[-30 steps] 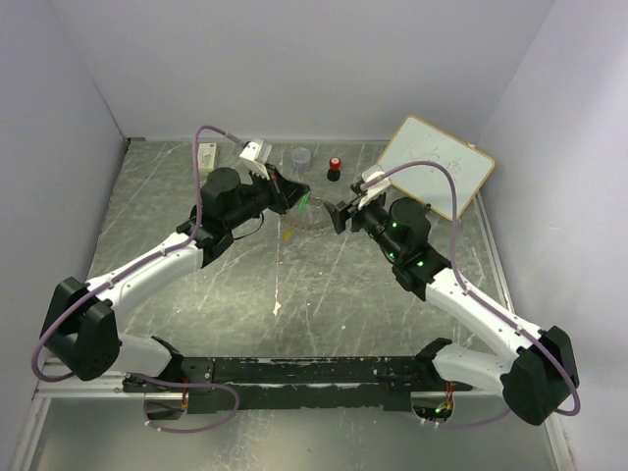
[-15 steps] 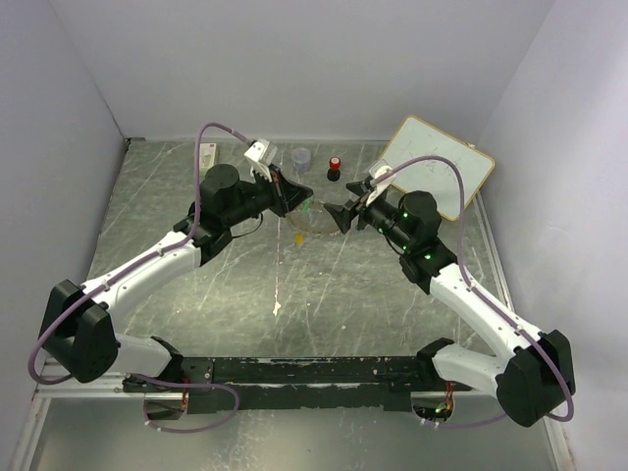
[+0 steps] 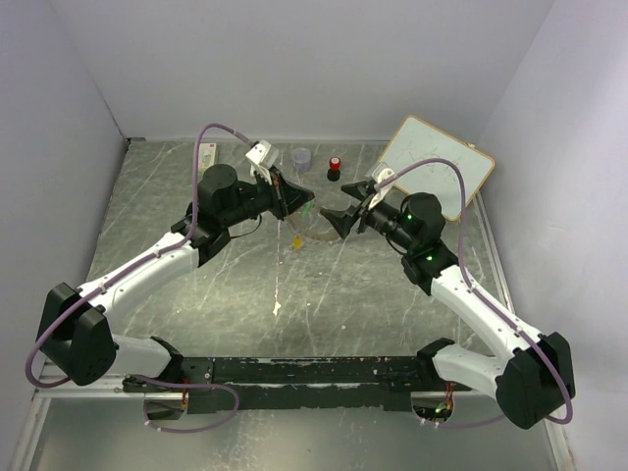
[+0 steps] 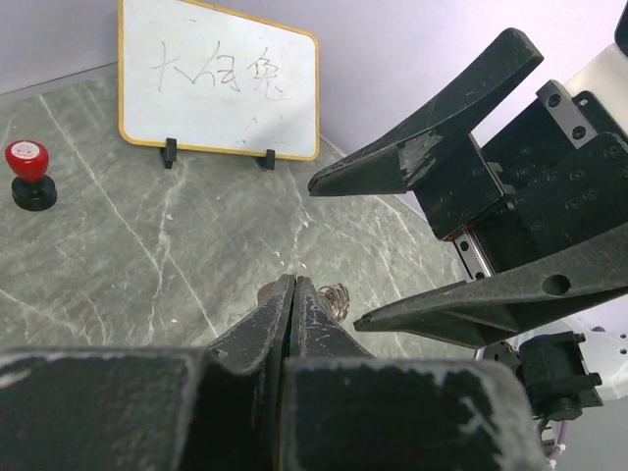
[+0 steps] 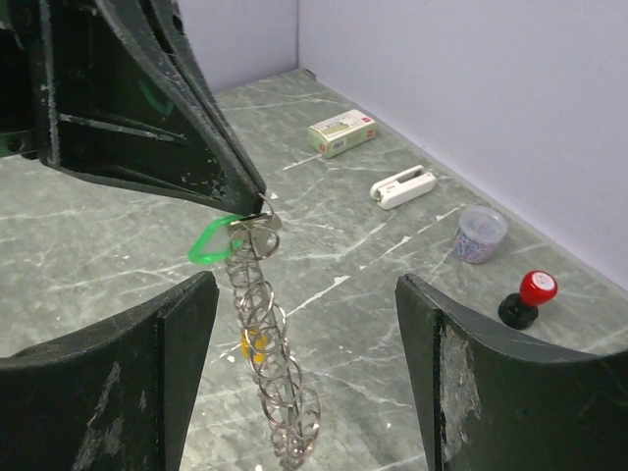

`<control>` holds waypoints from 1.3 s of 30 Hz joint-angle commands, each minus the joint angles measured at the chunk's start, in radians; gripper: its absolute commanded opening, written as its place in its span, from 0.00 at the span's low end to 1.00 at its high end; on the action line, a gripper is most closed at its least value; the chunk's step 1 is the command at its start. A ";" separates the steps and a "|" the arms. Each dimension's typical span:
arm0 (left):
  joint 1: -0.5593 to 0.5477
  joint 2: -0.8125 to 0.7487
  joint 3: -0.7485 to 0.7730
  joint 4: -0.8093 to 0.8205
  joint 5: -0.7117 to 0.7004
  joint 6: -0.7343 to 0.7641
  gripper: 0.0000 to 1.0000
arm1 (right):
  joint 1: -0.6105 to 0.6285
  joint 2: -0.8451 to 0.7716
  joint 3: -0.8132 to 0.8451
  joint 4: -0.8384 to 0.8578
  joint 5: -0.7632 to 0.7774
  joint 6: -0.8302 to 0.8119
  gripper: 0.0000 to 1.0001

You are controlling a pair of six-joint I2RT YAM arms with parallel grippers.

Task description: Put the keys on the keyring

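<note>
The left gripper [image 5: 259, 201] is closed on the top of the keyring [image 5: 267, 334], which hangs down, nearer to the arms than the red-capped knob [image 5: 526, 295] and to its left. The green key [image 5: 209, 241] touches the ring's top. The yellow-orange key [image 5: 252, 345] shows behind the ring. The right gripper [image 5: 304, 285] is wide, one jaw on each side of the ring, apart from it.

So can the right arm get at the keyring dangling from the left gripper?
Probably yes. The keyring hangs free from the shut left gripper, straight ahead of the open right gripper, with nothing visible between them.
</note>
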 commanded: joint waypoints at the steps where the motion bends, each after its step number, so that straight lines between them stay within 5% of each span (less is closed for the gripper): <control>1: 0.000 -0.013 0.053 0.032 0.044 0.013 0.07 | -0.007 0.013 -0.015 0.043 -0.087 0.002 0.74; 19: 0.000 0.041 0.081 0.033 0.111 0.010 0.07 | -0.007 0.106 0.011 0.072 -0.154 -0.022 0.68; 39: 0.001 0.074 0.093 0.039 0.149 -0.001 0.07 | -0.005 0.160 0.030 0.109 -0.190 -0.021 0.36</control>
